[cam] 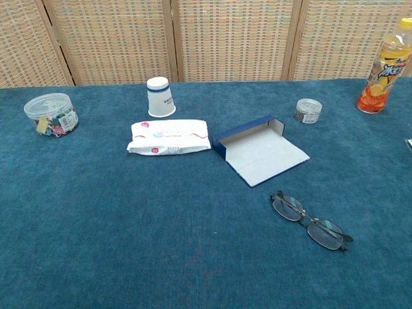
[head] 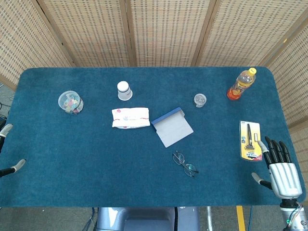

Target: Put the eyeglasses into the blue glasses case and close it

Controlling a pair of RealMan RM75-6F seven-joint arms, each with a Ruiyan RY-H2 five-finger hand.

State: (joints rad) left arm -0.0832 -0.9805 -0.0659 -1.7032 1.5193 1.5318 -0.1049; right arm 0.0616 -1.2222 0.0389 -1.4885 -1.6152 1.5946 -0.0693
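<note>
1. Near the middle of the blue worktop (head: 72, 159), the glasses (head: 185, 164) lie folded flat, just in front of the case (head: 172, 127), not touching it.
2. The case lies open, its lid flat on the cloth.
3. The right robot hand (head: 280, 166) hovers over the worktop's right edge, fingers spread, holding nothing, beside a carded tool pack (head: 250, 140).
4. Only fingertips of the left robot hand (head: 10, 150) show at the left edge; I cannot tell its state.

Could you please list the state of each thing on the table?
Blue glasses case: open, empty.
Dark-framed eyeglasses: folded, on the cloth.
White paper cup: upside down.
Orange drink bottle: upright, capped.
Right hand: open, holding nothing.
Left hand: mostly out of frame.
</note>
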